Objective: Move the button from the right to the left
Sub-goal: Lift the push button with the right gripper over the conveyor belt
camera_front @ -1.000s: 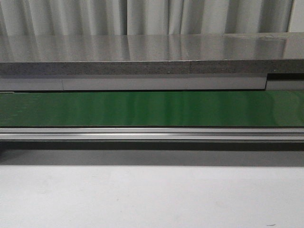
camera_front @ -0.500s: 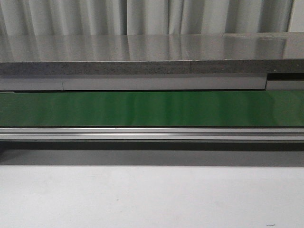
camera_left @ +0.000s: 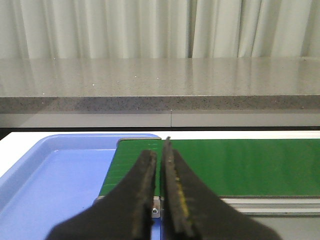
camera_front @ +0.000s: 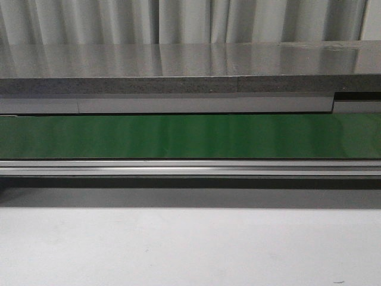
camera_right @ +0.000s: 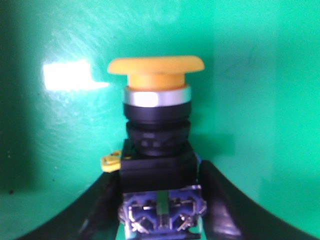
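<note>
The right gripper (camera_right: 160, 200) closes its fingers around the button (camera_right: 157, 145) above the green belt (camera_right: 260, 100); a loose hold could tip it sideways.

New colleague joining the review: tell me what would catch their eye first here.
The button, with its yellow-orange mushroom cap, fills the right wrist view, its black body between the right gripper fingers above a green surface. In the left wrist view, the left gripper is shut, over a blue tray beside the green belt.
</note>
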Controlling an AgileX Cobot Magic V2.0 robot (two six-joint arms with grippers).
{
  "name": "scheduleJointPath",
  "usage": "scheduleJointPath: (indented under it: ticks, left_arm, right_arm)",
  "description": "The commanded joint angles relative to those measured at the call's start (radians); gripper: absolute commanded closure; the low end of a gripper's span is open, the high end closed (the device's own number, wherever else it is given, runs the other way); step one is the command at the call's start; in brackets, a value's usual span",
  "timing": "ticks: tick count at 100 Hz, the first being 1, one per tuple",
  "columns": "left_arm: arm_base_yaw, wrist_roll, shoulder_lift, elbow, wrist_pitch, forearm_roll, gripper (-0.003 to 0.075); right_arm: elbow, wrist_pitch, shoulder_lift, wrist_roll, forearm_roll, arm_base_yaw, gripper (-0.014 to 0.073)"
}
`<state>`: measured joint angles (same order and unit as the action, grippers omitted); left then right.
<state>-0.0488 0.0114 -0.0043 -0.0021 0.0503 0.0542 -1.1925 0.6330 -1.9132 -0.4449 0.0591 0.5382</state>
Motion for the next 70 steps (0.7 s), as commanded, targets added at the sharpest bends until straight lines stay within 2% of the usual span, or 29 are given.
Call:
scheduleJointPath:
  ticks: [1,14,45,70]
  left_arm:
    - [-0.006,-0.011,-0.037,0.040,-0.080,-0.002,0.0715]
    - [-0.006,-0.011,-0.037,0.040,-0.080,-0.002,0.0715]
    - [-0.006,-0.011,-0.037,0.040,-0.080,-0.002,0.0715]
    - [-0.006,-0.011,-0.037,0.040,-0.080,-0.002,0.0715]
  right_arm:
    - [-0.029,-0.019,0.064,-0.010,0.014,0.006,0.0411]
    - [-0.060,-0.008,0.108,-0.010,0.062,0.006,0.0411]
    - [-0.097,0.079,0.271,-0.010,0.315,-0.031,0.0411]
    - [-0.095,0.185,0.324,-0.010,0.341,-0.160,0.0411]
